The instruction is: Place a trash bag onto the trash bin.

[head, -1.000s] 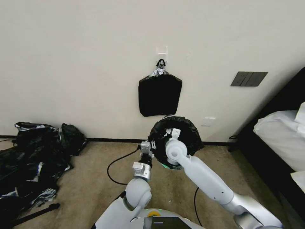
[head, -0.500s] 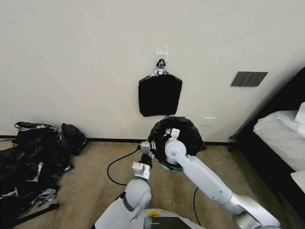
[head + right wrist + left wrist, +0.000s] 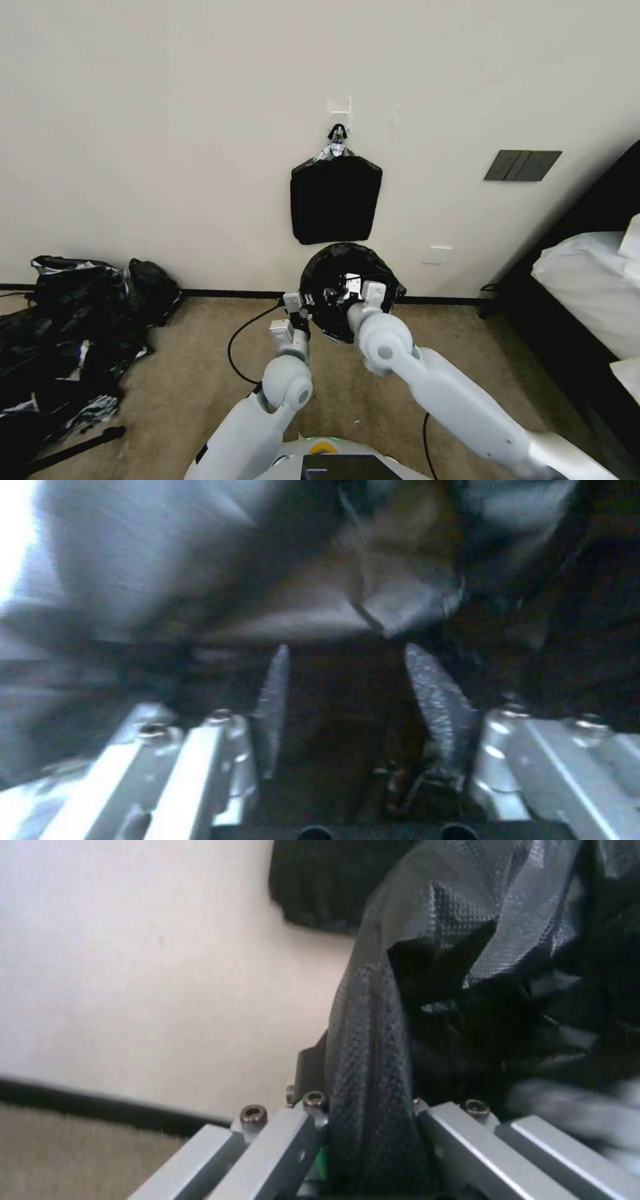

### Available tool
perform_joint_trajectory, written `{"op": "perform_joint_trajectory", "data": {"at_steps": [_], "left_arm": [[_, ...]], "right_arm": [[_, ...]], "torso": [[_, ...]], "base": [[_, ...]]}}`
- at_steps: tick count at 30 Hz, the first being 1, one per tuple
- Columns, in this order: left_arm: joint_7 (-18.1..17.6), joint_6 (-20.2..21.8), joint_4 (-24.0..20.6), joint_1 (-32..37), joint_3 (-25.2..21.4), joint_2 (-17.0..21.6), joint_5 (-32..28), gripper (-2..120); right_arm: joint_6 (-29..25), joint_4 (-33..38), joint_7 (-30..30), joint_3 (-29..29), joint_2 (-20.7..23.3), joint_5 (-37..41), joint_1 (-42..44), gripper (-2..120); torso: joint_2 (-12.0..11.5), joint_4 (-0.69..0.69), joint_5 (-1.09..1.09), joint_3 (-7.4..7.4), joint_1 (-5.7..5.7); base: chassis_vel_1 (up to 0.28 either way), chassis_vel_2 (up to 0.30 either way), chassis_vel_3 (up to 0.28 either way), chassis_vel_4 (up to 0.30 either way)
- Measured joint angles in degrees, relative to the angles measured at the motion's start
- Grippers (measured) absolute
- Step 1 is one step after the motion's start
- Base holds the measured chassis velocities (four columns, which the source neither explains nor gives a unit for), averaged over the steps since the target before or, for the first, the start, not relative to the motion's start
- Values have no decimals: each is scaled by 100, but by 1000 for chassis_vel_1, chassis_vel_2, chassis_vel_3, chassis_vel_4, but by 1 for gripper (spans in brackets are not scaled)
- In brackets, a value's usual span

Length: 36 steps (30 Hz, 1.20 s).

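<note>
The trash bag stood as an open, round black mouth against the foot of the wall, directly below the flat black bundle that hung from a white hook. Its glossy plastic appeared to be draped over the trash bin, whose cream body was hidden under the film, so the bin's outline could only be guessed from the round shape. The left gripper sat at the mouth's left edge, touching it; in the left wrist view a band of the textured black film ran down between its metal fingers, which were closed in on the plastic and pinching it. The right gripper reached into the front middle of the mouth, with its white wrist just in front of the bag. In the right wrist view its two dark pads stood clearly apart with a dark gap between them, and blurred grey and black film lay just beyond their tips; whether any plastic was caught between them could not be told. A heap of black sheeting lay on the carpet along the wall, well apart to the left, and a black cable curled on the floor near the left arm.
</note>
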State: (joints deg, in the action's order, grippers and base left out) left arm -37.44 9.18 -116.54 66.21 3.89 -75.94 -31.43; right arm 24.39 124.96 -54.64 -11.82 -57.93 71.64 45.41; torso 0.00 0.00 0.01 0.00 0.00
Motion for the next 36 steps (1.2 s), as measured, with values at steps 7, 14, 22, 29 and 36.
{"op": "perform_joint_trajectory", "data": {"at_steps": [7,14,22,29,36], "left_arm": [[-305,489,-4,-67,-232,92,-1049,0],[-926,1100,-26,-128,-291,207,-2134,0],[-1289,1419,160,-112,-228,285,-2727,0],[-1336,1496,445,-35,28,217,-2647,0],[-1268,1512,684,-8,89,138,-2537,0]], "right_arm": [[-23,956,939,737,645,-588,742,74],[-399,1824,1567,1550,1067,-1466,1556,96],[-772,1887,1930,1733,895,-3025,2654,100],[-838,1860,1969,1686,593,-3300,2742,100],[-854,1847,1954,1688,547,-3332,2727,100]], "torso": [[0,-1,-1,0,0],[1,-1,-1,0,0],[0,-1,-1,-1,0],[0,0,-1,0,0],[0,0,-1,0,0]], "base": [[0,0,0,0],[0,0,0,0],[0,0,0,0],[0,0,0,0],[0,0,0,0]]}}
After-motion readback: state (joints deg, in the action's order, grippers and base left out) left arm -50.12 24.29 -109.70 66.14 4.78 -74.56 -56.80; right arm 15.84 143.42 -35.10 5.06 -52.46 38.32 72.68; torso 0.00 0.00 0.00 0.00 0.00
